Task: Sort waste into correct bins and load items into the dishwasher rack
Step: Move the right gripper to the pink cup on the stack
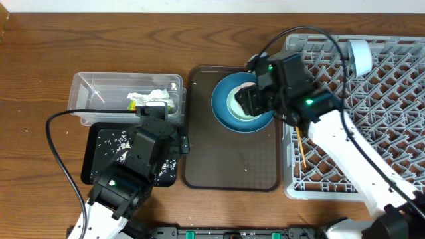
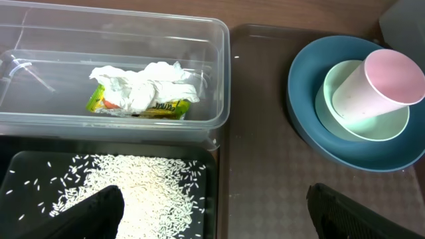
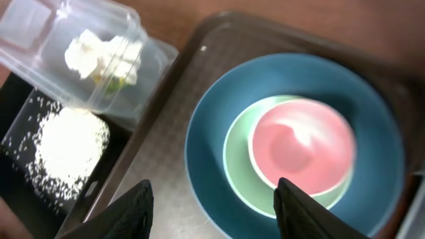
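The dark-blue plate [image 3: 212,133] lies on the brown tray with the pale-green bowl [image 3: 239,166] in it and the pink cup [image 3: 302,143] tipped inside the bowl. My right gripper [image 3: 212,209] hovers over them, jaws apart across the plate's right side, gripping nothing. My left gripper [image 2: 216,222] is open over the edge between the black tray [image 2: 20,172] of rice grains [image 2: 139,186] and the brown tray. The clear tub [image 2: 99,123] holds the napkin [image 2: 143,86] and wrapper [image 2: 166,109]. The rack [image 1: 372,99] holds chopsticks [image 1: 302,151] and a small pale bowl [image 1: 360,56].
The brown serving tray [image 1: 226,159] sits between the two bins and the rack. The right arm reaches in from the lower right across the rack's front corner. A black cable loops over the table left of the black tray.
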Available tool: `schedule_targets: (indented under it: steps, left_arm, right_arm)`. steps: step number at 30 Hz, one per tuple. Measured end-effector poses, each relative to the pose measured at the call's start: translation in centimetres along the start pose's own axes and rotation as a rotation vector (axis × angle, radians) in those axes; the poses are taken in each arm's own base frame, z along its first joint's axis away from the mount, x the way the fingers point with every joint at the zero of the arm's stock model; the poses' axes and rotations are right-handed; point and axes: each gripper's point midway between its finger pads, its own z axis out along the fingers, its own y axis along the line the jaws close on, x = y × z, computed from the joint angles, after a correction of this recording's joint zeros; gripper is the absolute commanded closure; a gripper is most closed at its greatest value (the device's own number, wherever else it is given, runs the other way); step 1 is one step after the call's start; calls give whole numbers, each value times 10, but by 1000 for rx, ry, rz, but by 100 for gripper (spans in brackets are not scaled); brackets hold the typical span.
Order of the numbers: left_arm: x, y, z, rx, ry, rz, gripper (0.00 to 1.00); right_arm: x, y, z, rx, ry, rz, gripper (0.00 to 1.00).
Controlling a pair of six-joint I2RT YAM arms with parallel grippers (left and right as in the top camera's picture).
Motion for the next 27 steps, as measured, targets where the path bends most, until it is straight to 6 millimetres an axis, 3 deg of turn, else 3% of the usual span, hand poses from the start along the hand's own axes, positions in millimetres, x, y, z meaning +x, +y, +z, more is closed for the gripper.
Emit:
schedule_targets:
  steps: [9,14,20,27]
  left_arm:
    - [0,0,0,0,0,0,9]
    - [0,0,0,0,0,0,9]
    - [0,0,0,0,0,0,9]
    - [0,0,0,0,0,0,9]
  right_arm:
    - [6,7,7,-16,24,2,51]
    - [23,8,32,7,93,-6,50]
    - [47,-5,69,91,178,-21,50]
    - [44,-10,79,113,157,-27,50]
